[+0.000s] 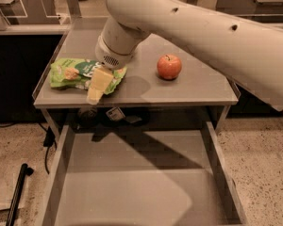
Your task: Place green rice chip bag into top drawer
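The green rice chip bag [74, 73] lies flat on the left part of the grey tabletop [179, 91], partly hidden under my gripper. My gripper [96, 89] hangs from the big white arm [188, 27] and points down and forward, over the bag near the table's front edge. The top drawer [137, 182] is pulled open below the table, a wide grey tray with low side walls and nothing in it.
A red apple [169, 66] stands on the tabletop to the right of the bag. A black pole [16, 192] and cables lie on the speckled floor at the left. Other tables and frames stand behind.
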### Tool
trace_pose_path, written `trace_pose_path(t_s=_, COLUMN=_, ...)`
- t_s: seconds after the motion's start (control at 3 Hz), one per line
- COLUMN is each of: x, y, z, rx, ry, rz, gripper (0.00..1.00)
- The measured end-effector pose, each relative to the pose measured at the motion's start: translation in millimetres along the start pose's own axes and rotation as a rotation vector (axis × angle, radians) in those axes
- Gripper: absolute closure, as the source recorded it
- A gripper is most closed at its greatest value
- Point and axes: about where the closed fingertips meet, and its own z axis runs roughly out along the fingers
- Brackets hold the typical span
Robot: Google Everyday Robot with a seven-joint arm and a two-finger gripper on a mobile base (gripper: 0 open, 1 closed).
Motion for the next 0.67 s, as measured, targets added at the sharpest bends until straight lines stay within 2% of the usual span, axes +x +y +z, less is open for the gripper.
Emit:
trace_pose_path(t_s=0.33, x=3.4, y=-9.6, z=18.0, rx=-0.002, ry=-0.067, rz=0.058, gripper=0.00)
trace_pose_path(t_s=0.67, x=3.2, y=-9.6, z=18.1, rx=-0.002, ry=-0.068, rz=0.058, gripper=0.00)
